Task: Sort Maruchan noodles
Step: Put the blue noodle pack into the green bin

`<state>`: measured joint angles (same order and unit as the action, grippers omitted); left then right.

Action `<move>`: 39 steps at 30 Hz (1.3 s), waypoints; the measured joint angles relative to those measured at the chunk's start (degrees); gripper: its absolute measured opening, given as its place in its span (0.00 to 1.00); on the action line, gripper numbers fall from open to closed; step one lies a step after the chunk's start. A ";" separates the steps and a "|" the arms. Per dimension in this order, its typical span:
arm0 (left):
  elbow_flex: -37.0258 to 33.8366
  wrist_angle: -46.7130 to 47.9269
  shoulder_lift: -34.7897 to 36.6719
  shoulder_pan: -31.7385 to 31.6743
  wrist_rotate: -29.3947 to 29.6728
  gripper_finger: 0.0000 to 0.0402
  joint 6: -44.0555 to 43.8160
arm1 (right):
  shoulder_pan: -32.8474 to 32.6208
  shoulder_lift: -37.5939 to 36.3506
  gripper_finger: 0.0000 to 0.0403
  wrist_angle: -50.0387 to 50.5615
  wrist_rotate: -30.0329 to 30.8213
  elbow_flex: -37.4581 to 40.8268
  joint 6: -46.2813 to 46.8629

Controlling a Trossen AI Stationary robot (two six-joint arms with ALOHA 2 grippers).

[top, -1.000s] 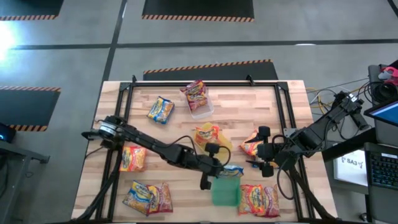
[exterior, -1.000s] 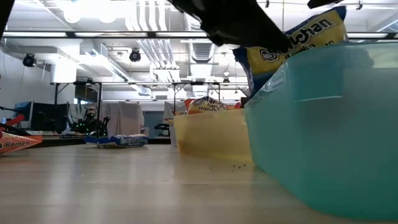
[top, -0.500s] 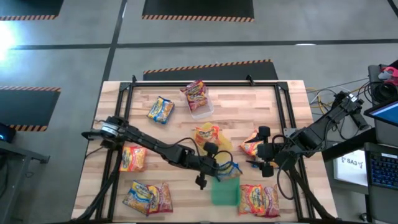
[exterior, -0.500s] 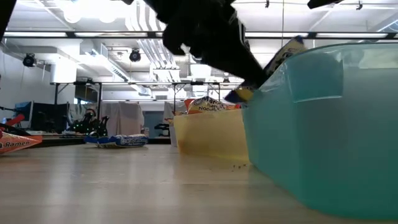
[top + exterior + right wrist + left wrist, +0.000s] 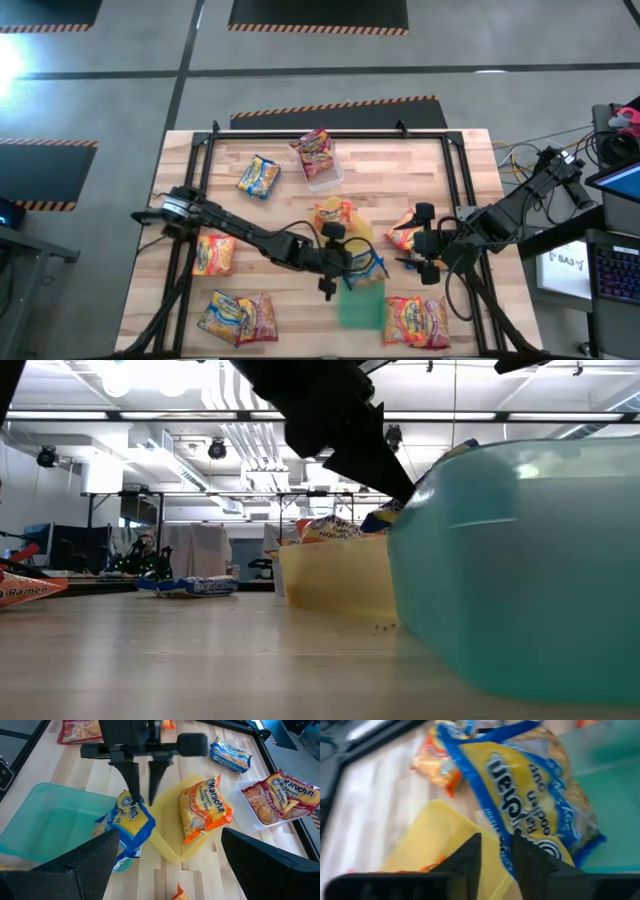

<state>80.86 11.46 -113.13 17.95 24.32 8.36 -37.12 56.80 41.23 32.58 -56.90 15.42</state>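
The wooden table (image 5: 300, 190) carries everything, and the green tray (image 5: 362, 306) near its front edge serves as the landmark here. The left arm reaches across the table so that the left gripper (image 5: 144, 795) hangs just above the tray's back rim, its two fingers (image 5: 470, 862) parted a little with the corner of the blue and yellow packet (image 5: 127, 822) at their tips; whether they pinch the packet or have let it go cannot be told. That packet lies tilted over the tray's back rim, partly inside the tray. The right gripper (image 5: 428, 243) waits to the right of the tray, fingers spread wide and empty.

Just behind the tray stands the yellow tray (image 5: 170, 847) with an orange packet (image 5: 205, 807) in it. Farther behind is the clear tray (image 5: 260, 820) holding a red packet (image 5: 282, 795). Beside the right gripper, right of the green tray, lies another orange packet (image 5: 403, 230). A red packet (image 5: 416, 320) lies flat just right of the green tray. Left of it, well apart, are two packets side by side (image 5: 238, 317), an orange packet (image 5: 214, 253) farther back, and a blue and yellow packet (image 5: 258, 177) near the clear tray.
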 joint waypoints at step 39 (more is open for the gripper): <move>-32.46 28.11 33.89 -8.71 12.64 0.51 -58.00 | -0.01 -0.01 0.85 0.01 0.00 0.02 0.00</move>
<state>48.40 39.57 -79.24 9.24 36.95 -49.64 -37.12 56.78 41.25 32.58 -56.88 15.42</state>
